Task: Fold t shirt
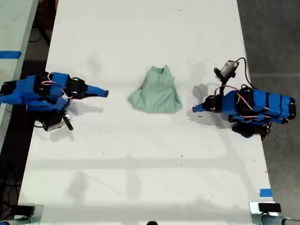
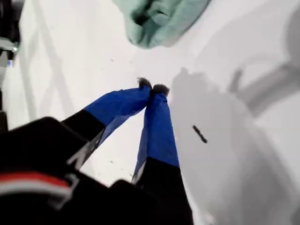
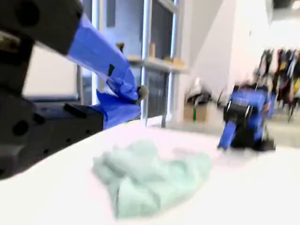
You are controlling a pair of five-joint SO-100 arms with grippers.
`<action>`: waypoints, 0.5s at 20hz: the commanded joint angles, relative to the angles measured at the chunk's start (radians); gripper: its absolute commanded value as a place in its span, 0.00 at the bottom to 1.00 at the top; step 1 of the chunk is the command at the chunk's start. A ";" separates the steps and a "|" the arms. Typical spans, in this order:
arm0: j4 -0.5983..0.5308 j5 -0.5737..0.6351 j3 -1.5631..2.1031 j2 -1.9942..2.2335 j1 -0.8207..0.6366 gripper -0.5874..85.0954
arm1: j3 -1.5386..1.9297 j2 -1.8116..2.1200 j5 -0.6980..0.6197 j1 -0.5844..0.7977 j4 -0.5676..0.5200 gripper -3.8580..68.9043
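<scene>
Blue arm (image 1: pixel 42 91) is held above the white table (image 1: pixel 140 164), well out from the t shirt (image 1: pixel 157 93) toward the exterior view's left. Its narrow tip points at the garment and stops short of it, with a strip of bare table between. The t shirt, pale mint green and wrinkled, sits bunched in a rough heap between the two arms and touches neither. Toward the exterior view's right of the t shirt, another blue arm (image 1: pixel 253 105) also points its tip at the cloth, ending just beside the nearest edge of the cloth. The wrist views do not settle which of these arms is which.

My first gripper (image 2: pixel 152 88) has its jaws pressed together at the tips with nothing between them. It hangs over bare table, with a rumpled edge of the t shirt just beyond it. My second gripper (image 3: pixel 138 101) is seen through blur. Its jaws look closed and empty, raised above the table near the heap.
</scene>
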 commanded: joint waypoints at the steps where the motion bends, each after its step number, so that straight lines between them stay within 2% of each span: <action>1: 0.112 -0.032 0.072 0.141 -0.028 0.00 | 0.064 0.051 0.087 -0.031 0.005 0.07; 5: 0.153 -0.066 0.069 0.152 -0.005 0.00 | 0.069 0.051 0.212 -0.020 0.063 0.07; 10: 0.163 -0.071 0.066 0.152 -0.015 0.00 | 0.066 0.051 0.239 -0.018 0.081 0.07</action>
